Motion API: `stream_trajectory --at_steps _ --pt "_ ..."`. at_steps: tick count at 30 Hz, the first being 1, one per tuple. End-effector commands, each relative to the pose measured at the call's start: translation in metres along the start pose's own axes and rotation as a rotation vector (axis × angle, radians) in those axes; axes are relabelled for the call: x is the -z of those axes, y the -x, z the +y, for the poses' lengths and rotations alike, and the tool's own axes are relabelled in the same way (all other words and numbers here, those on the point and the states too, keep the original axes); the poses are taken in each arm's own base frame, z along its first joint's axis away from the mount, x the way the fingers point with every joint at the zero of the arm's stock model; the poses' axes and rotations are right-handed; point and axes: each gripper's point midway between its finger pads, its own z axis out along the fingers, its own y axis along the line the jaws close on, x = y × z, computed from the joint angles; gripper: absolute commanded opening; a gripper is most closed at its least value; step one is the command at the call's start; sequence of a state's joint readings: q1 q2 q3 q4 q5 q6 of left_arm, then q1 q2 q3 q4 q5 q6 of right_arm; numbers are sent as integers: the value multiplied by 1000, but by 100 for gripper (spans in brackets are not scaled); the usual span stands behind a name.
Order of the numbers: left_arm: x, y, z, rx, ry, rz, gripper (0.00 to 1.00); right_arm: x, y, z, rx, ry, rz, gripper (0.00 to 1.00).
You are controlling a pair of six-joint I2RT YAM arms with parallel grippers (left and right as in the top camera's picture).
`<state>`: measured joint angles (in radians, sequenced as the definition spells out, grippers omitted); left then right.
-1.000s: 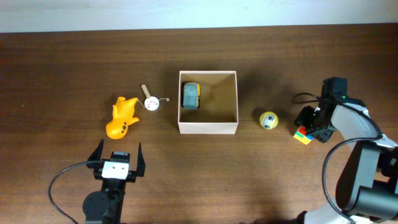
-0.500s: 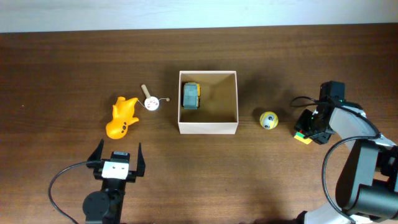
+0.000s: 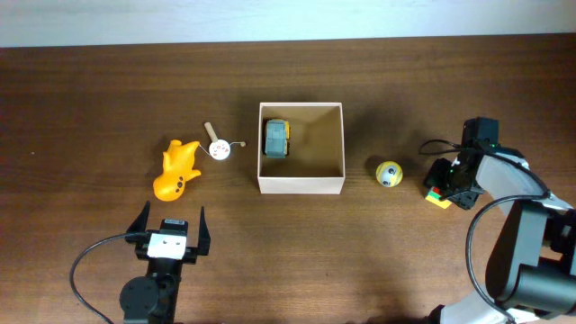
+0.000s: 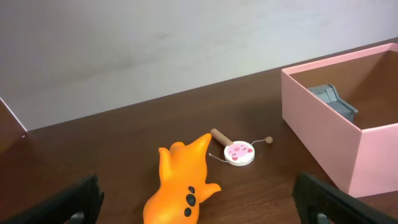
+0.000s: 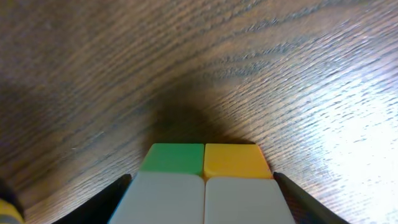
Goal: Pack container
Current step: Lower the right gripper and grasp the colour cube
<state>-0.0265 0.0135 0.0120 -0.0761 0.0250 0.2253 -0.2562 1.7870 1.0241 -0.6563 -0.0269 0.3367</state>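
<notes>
1. Work surface. The table is dark brown wood with a fine grain running left to right. It fills almost the whole overhead view. The right wrist view shows the grain close up, with a soft glare at the right.

2. Room. A pale, plain wall runs along the far edge of the table. In the left wrist view it appears as a flat grey-white surface.

3. Container. The container stands at the centre of the table, open top upward, white outside and tan inside. A grey-and-yellow toy car lies in its far left corner.

4. Left gripper. Located at the near edge, left of centre, with its fingers spread wide and nothing between them.

5. Right gripper. Located at the right side of the table, lowered over a multicoloured cube that rests on the wood. A dark finger lies along each side of the cube. It cannot be determined whether the fingers are clamping it.

6. Loose items.
- Orange toy animal: well left of the container.
- Yellow ball: between the container and the cube.
- Small white disc on a stick: between the orange toy animal and the container.
</notes>
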Motion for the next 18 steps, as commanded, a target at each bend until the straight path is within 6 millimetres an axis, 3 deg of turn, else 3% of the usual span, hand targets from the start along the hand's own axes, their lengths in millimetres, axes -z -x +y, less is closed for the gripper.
stream_trajectory --at_steps 1,4,9,18 --pt "0 -2 1 -15 7 4 99 -12 -8 -2 15 -24 37 65" --pt "0 -2 1 -15 7 4 99 -18 -10 -3 15 -28 50 64" --pt "0 -2 1 -15 7 4 99 -19 -8 -2 15 -25 41 46" --pt "0 -2 1 -15 7 4 99 -18 -3 0 15 -13 29 47"
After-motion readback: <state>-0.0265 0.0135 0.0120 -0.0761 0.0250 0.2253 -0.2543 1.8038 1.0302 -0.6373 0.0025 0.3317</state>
